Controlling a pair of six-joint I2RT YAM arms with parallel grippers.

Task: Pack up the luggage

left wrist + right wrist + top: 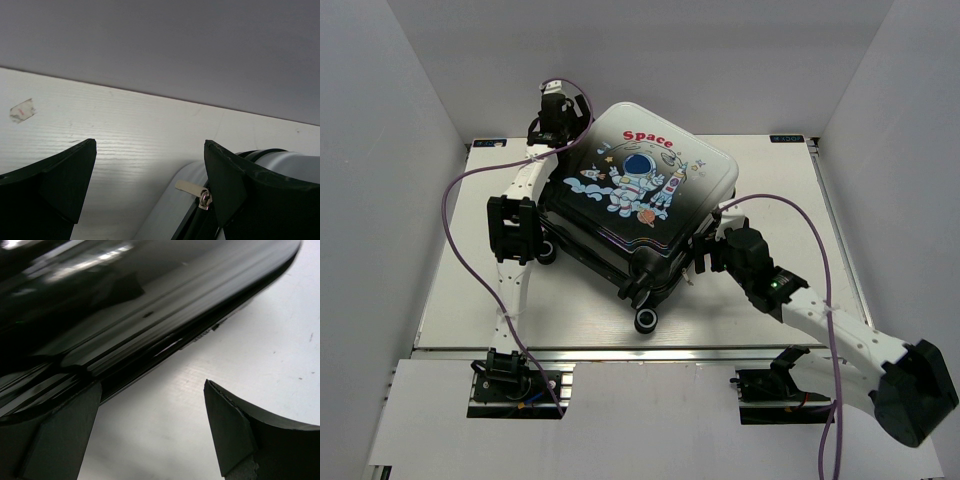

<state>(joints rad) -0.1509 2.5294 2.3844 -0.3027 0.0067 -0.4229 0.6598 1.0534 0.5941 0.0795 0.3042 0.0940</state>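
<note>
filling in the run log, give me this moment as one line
luggage: flat on table, print up | left jaws: open, beside zipper pull | right jaws: open, by near-right corner

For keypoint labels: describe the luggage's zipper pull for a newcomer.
Find the luggage on the table, then its far-left corner by the left fingers. The zipper pull is the small silver tab at the dark seam, the only bright metal there.

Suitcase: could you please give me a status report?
Left gripper open, by zipper pull. Right gripper open, at black edge of suitcase. Lid down. No obstruction seen.
</note>
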